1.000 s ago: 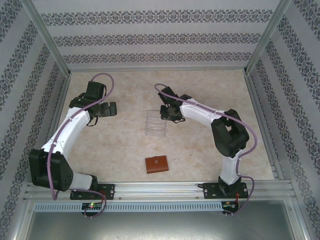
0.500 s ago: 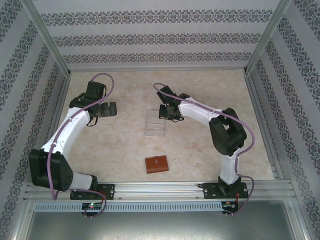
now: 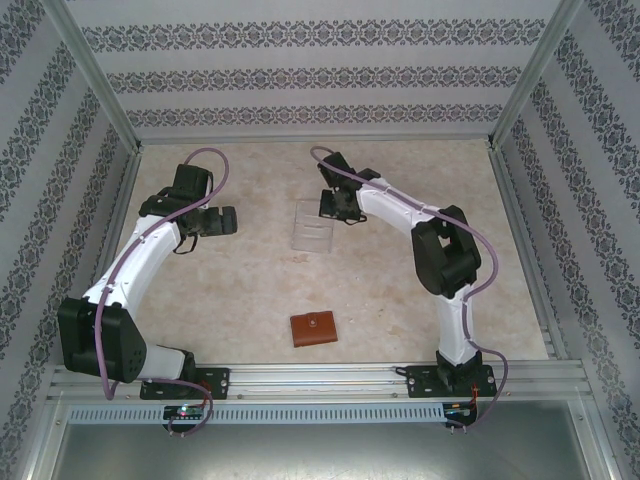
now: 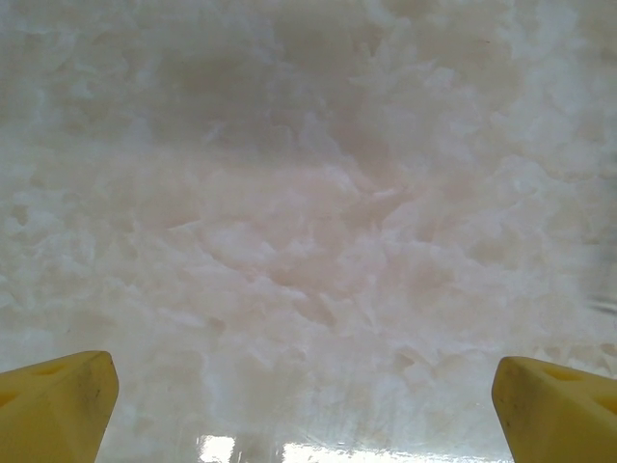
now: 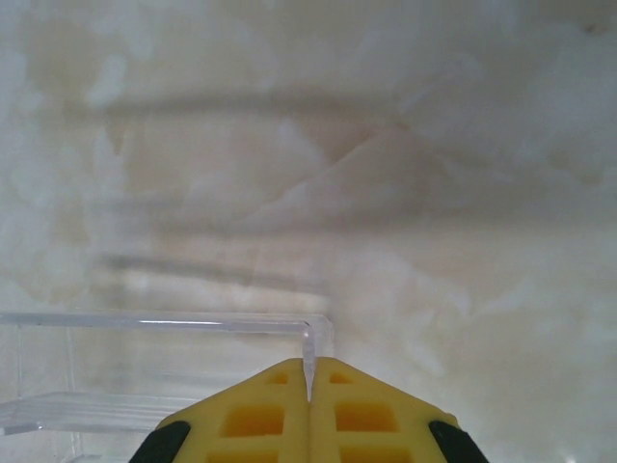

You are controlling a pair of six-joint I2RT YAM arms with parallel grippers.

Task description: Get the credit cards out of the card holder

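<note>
- Patterned walls [image 3: 300,80] close in a pale marbled counter [image 3: 400,290] on three sides. Your two arms reach up it from a metal rail [image 3: 320,380] at the near edge.
- Your card holder [image 3: 313,329] lies flat on the counter near that front rail, roughly midway between the two arm bases. It is brown and folded shut, with its snap tab on top.
- It sits well apart from both hands.
- Your right hand [image 3: 333,207] is out at the middle of the counter, clenched on the thin upper edge of a clear rack [image 3: 311,226].
- From the right wrist you see the two yellow fingertips [image 5: 260,405] pressed together, with a corner of the clear wall pinched between them.
- In that wrist view the rack stretches off to the left of the hand, and its steps show through the plastic. You cannot tell whether its base rests on the counter.
- Your left hand [image 3: 222,220] hangs over the left side of the counter, released. Its yellow fingers [image 4: 58,405] are spread wide, with only bare marbled counter showing between them.
</note>
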